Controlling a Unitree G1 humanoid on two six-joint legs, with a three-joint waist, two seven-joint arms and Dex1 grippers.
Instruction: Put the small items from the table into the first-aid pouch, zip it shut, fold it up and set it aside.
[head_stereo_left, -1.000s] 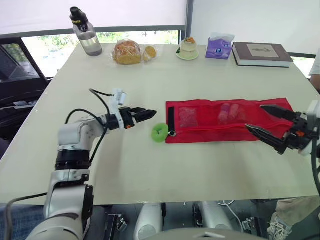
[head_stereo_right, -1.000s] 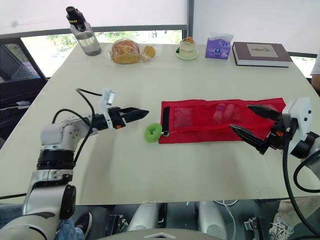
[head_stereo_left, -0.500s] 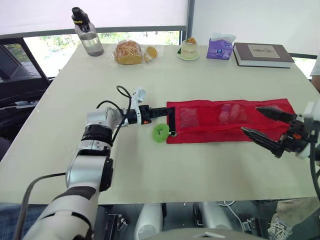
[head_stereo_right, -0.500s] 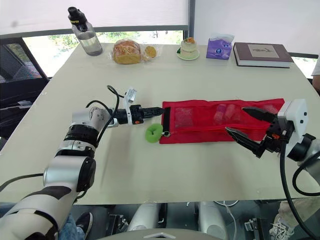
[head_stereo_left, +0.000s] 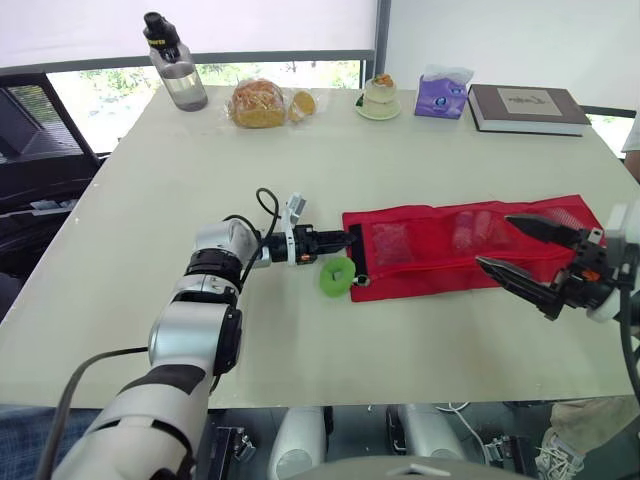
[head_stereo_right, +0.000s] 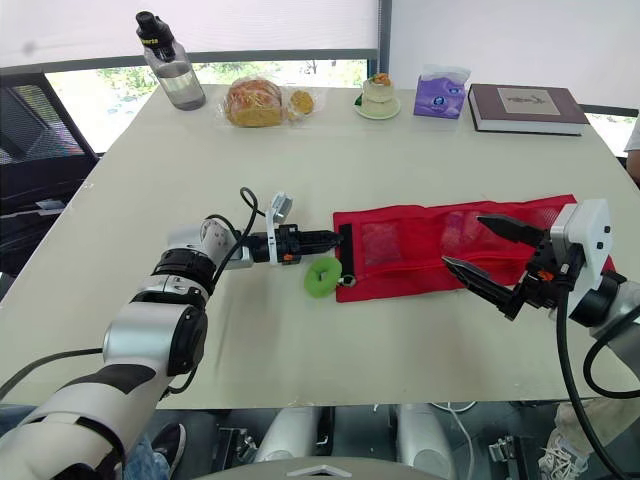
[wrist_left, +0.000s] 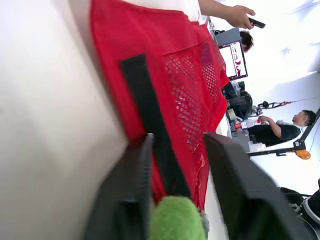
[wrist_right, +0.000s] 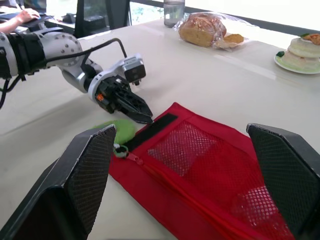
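The red mesh pouch (head_stereo_left: 450, 255) lies flat across the table, with small pinkish items (head_stereo_left: 470, 230) showing through its pockets. A black strap (wrist_left: 150, 115) runs across its left end. A green ring (head_stereo_left: 337, 278) hangs from the zip pull at the near left corner. My left gripper (head_stereo_left: 348, 238) lies low on the table, and its fingers (wrist_left: 125, 190) are closing on that left end at the strap. My right gripper (head_stereo_left: 493, 240) hovers open well above the pouch's right half, holding nothing.
Along the far edge stand a water bottle (head_stereo_left: 170, 60), bagged bread (head_stereo_left: 258, 103), a small cake on a plate (head_stereo_left: 380, 97), a purple tissue pack (head_stereo_left: 443, 92) and a book (head_stereo_left: 525, 107). A person's sleeve (head_stereo_left: 632, 130) shows at the right edge.
My left gripper reached to the right to the pouch's left end and began closing its fingers on it. The pouch and green ring slid slightly right. My right gripper drifted a little left.
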